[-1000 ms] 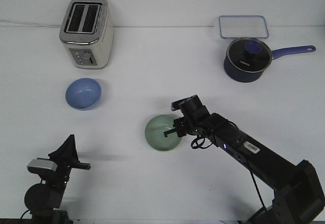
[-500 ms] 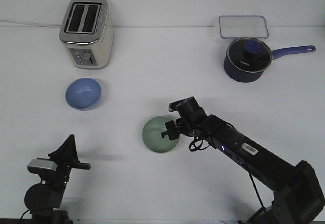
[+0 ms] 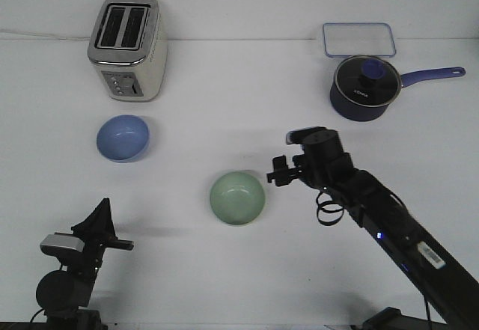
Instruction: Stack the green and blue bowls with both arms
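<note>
The right gripper [image 3: 275,176] hangs just beside the green bowl [image 3: 237,197], on the side toward the saucepan, with a visible gap between its fingers and the bowl rim. It holds nothing. The fingers are parted.

The green bowl sits upright on the table [image 3: 224,90], mouth up, free of any contact. The blue bowl [image 3: 123,138] lies well apart from the right gripper, beyond the green bowl and toward the toaster [image 3: 126,36]. It is also upright and untouched.

The left gripper [image 3: 99,220] is parked near the front table edge, well short of the blue bowl, and carries nothing. Its fingers are closed.

Judged status: neither bowl is lifted and no stack exists. The step in hand appears to be placement of the green bowl as the stack base.

Next move, as a judgement: one arm must grip a bowl by its rim, raise it clear, centre it over the other bowl and lower it level. The saucepan [image 3: 364,87] and lidded container [image 3: 358,40] stand clear of this path.
</note>
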Motion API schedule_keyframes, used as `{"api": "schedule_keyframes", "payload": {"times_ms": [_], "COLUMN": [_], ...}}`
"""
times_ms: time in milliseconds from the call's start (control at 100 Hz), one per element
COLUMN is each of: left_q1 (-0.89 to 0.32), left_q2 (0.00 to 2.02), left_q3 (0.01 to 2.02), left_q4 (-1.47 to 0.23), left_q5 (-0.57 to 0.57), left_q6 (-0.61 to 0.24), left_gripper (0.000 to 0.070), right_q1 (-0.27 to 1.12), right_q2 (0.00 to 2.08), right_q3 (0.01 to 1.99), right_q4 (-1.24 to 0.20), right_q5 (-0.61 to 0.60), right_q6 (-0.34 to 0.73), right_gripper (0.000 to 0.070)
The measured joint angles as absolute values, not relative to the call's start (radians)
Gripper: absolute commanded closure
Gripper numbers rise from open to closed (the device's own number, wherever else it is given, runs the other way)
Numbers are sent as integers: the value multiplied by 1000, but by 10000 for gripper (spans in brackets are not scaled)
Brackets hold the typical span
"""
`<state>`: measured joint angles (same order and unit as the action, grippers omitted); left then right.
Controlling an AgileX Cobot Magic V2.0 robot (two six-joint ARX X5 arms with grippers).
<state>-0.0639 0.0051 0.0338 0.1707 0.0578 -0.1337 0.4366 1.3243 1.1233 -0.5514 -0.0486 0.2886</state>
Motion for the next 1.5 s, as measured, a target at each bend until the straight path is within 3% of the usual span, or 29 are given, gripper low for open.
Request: {"api": "schedule_keyframes", "payload": {"times_ms": [270,490,700,1070,1230,1500], "left_q1": [-64,-64,-64,-64,-64,-64], "left_q2": [5,5,5,5,5,5], "left_q3": [34,34,34,34,34,34], "left_q4": [171,171,171,171,171,171], "left_q5": [58,58,58,58,58,58], "left_q6": [-134,-134,-134,-134,-134,-134], "left_gripper": [690,690,690,690,690,690], "right_q1": [238,173,168,168,169,169], "right_q2": [1108,966,810,540,491,485], "right_q3": [1123,1095,897,400,290,284], "right_q4": [-630,-610,-454,-16,-6,34], "right_q5": [37,57,58,-34,-34,-27], "right_q6": [182,111,81,45,48,48], "right_gripper": [284,284,284,284,284,284]}}
